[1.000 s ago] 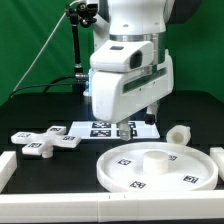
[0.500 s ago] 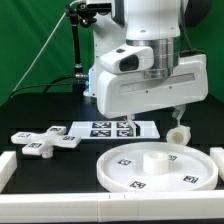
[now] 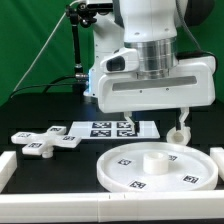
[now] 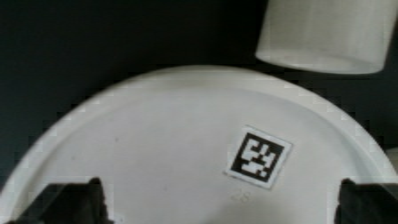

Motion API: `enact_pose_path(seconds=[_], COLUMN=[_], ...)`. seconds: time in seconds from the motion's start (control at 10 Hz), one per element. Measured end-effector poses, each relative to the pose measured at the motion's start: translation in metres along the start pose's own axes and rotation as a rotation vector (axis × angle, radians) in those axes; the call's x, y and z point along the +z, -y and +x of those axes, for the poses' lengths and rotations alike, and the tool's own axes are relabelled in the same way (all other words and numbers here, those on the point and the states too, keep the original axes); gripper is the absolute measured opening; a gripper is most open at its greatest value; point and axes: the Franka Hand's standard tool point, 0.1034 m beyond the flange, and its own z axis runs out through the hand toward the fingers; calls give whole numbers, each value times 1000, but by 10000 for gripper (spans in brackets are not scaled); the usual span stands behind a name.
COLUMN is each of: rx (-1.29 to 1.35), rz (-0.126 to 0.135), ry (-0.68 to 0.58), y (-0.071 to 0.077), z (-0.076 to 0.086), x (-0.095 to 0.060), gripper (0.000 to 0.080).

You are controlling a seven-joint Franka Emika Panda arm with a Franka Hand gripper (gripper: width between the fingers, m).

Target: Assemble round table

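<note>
The large rimmed round disc (image 3: 150,168) lies at the front right, with a raised hub in its middle and several tags. It fills most of the wrist view (image 4: 178,130), with one tag (image 4: 263,158) showing. The short thick cylinder leg (image 3: 178,133) lies on its side just behind the disc, and also shows in the wrist view (image 4: 329,35). The cross-shaped foot piece (image 3: 45,141) lies at the exterior view's left. My gripper (image 3: 180,116) hangs above the disc's back part, beside the leg. In the wrist view my gripper (image 4: 222,203) is open and empty, its fingertips (image 4: 71,200) wide apart over the disc.
The marker board (image 3: 105,127) lies flat behind the disc in the middle. Plain white bars lie along the left edge (image 3: 5,167), the front edge (image 3: 60,198) and the right edge (image 3: 217,156). A black stand (image 3: 78,50) rises at the back.
The arm has moved toward the exterior view's right, from above the marker board to above the disc's back part. The parts have not moved.
</note>
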Motion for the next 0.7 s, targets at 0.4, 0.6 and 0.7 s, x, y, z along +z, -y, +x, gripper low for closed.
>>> enact_pose_path(seconds=[0.4,0.6,0.7], rx=[314,308,300], rz=[30,28,25], ry=[25,26,40], y=[16,22,20], z=[-16,-19,-19], x=[10,11,11], gripper=[648,648,648])
